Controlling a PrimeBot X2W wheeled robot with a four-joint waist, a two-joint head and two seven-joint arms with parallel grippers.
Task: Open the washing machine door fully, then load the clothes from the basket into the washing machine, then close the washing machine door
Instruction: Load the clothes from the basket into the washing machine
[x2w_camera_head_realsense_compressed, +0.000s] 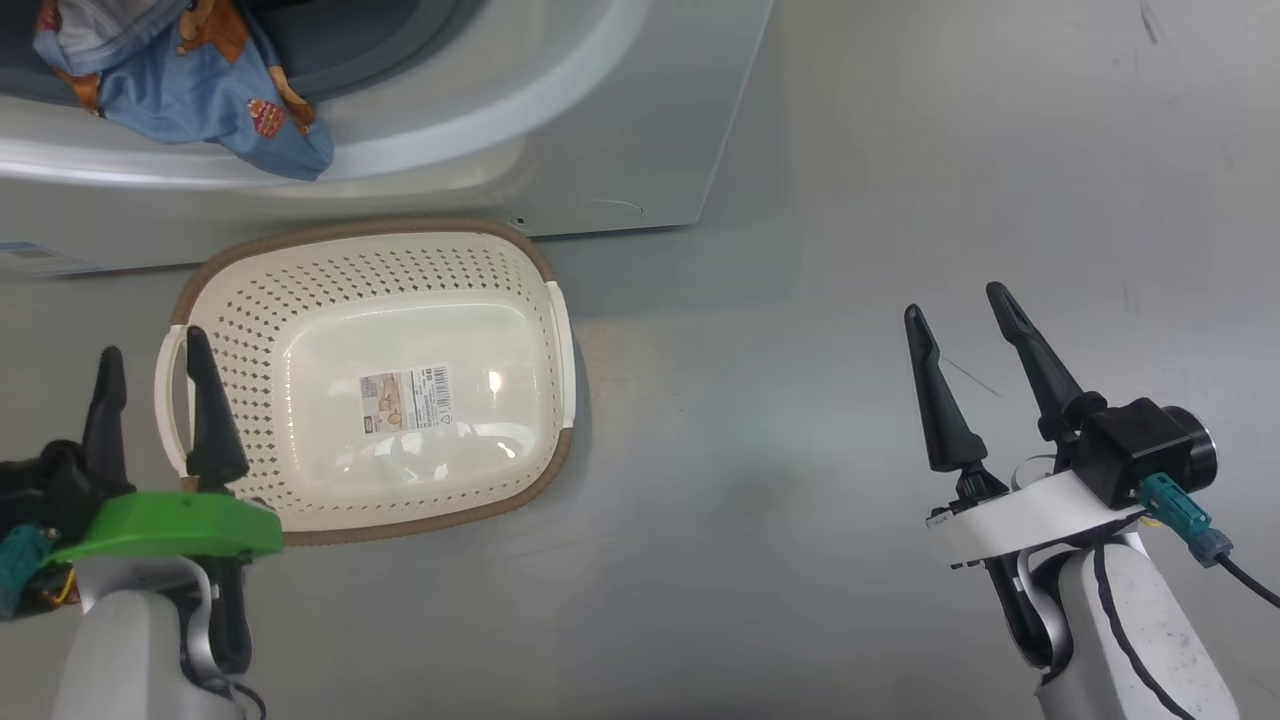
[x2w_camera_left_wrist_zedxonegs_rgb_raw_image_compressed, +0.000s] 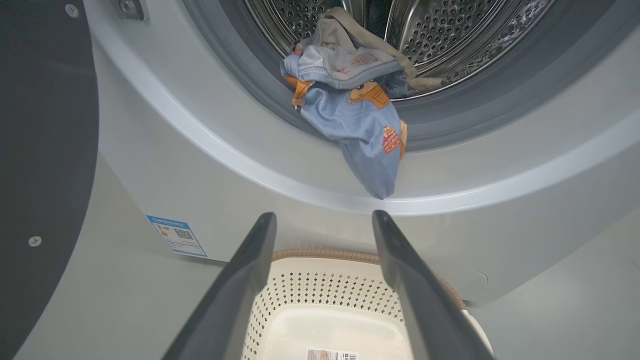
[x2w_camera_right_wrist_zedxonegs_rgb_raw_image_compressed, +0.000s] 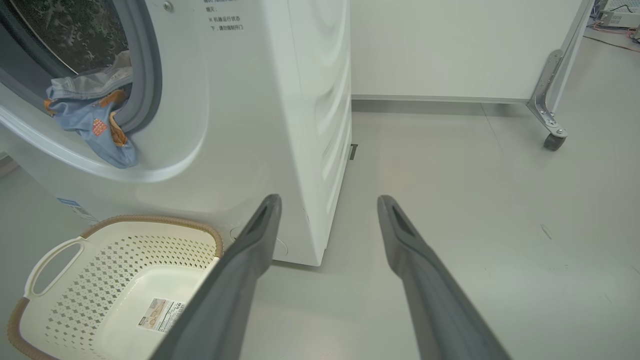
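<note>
The washing machine (x2w_camera_head_realsense_compressed: 620, 120) stands with its door (x2w_camera_left_wrist_zedxonegs_rgb_raw_image_compressed: 45, 150) swung open to the left, the black rim facing me. The clothes (x2w_camera_head_realsense_compressed: 190, 80), light blue with orange-brown prints, lie in the drum mouth and drape over the grey gasket (x2w_camera_left_wrist_zedxonegs_rgb_raw_image_compressed: 240, 85); a blue corner hangs outside over the white front ring. Below on the floor sits the basket (x2w_camera_head_realsense_compressed: 330, 380), with nothing in it but its barcode sticker. My left gripper (x2w_camera_head_realsense_compressed: 152, 345) is open over the basket's left handle, its fingers (x2w_camera_left_wrist_zedxonegs_rgb_raw_image_compressed: 250, 260) pointing at the machine. My right gripper (x2w_camera_head_realsense_compressed: 954, 301) is open above bare floor, right of the basket.
The steel drum (x2w_camera_left_wrist_zedxonegs_rgb_raw_image_compressed: 450, 30) shows behind the clothes. A blue label (x2w_camera_left_wrist_zedxonegs_rgb_raw_image_compressed: 176, 236) sits low on the machine's front. Right of the machine is grey floor (x2w_camera_right_wrist_zedxonegs_rgb_raw_image_compressed: 475, 200), with a white panel on a caster wheel (x2w_camera_right_wrist_zedxonegs_rgb_raw_image_compressed: 552, 141) at the back.
</note>
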